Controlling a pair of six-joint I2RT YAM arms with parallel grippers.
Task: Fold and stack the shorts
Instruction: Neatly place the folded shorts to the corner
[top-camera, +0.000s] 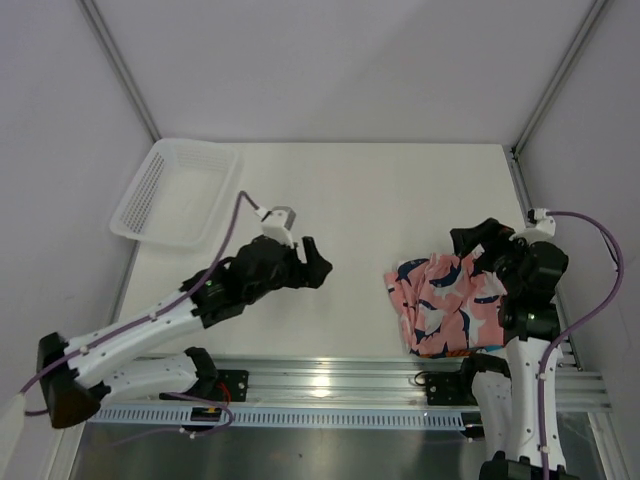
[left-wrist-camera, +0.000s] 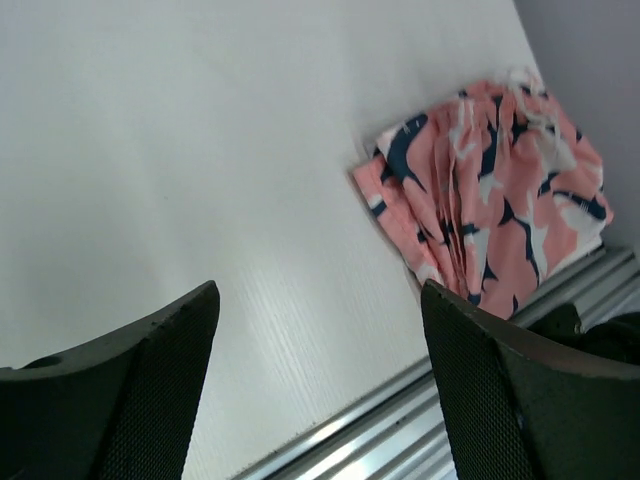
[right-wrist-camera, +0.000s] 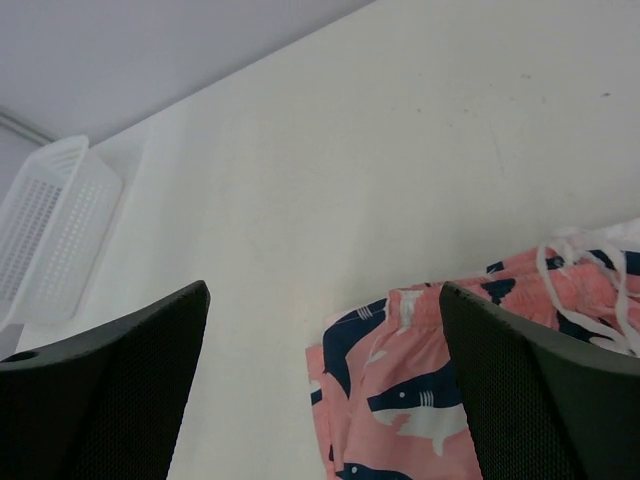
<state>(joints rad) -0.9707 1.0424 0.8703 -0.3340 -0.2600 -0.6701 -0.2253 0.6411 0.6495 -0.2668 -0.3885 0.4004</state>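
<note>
Pink shorts (top-camera: 445, 305) with navy-and-white shark shapes lie bunched and loosely folded on the right side of the table (top-camera: 370, 200), close to its near edge and just beside the right arm's base. A white drawstring shows at their far end in the right wrist view.

The left gripper (top-camera: 315, 265) hangs over the bare middle of the table, well apart from the shorts. Its jaws are spread wide, with nothing between them and nothing touching them. In the left wrist view its two dark fingers (left-wrist-camera: 150, 380) frame only the table surface, with the shorts off to the right.

The right gripper (top-camera: 470, 240) sits at the far right end of the shorts, above the fabric. Its jaws also stand wide apart and hold nothing. In its own wrist view the fabric lies below and between the fingers (right-wrist-camera: 540, 380). Whether a fingertip brushes the cloth cannot be told.

Count: one pair of shorts in view, two grippers, and one white mesh basket (top-camera: 175, 190) at the far left corner of the table.
</note>
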